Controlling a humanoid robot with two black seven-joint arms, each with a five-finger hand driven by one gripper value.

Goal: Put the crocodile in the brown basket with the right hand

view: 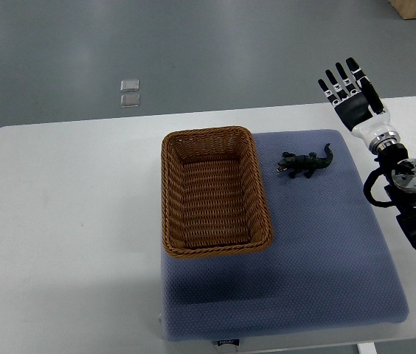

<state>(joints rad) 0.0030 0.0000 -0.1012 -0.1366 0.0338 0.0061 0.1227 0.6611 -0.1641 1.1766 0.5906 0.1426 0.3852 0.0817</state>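
Crocodile (306,162): lies on the blue mat (319,258), just right of the brown basket (215,193), head toward it; untouched.
Right hand (353,92): fingers straight and apart, empty; well up-right of the toy.
Your approach: drop onto its body; pinch across the back.
Obstacles: none between; clear the basket rim on the carry.

Right robot hand (352,92) raised, fingers straight and spread, holding nothing
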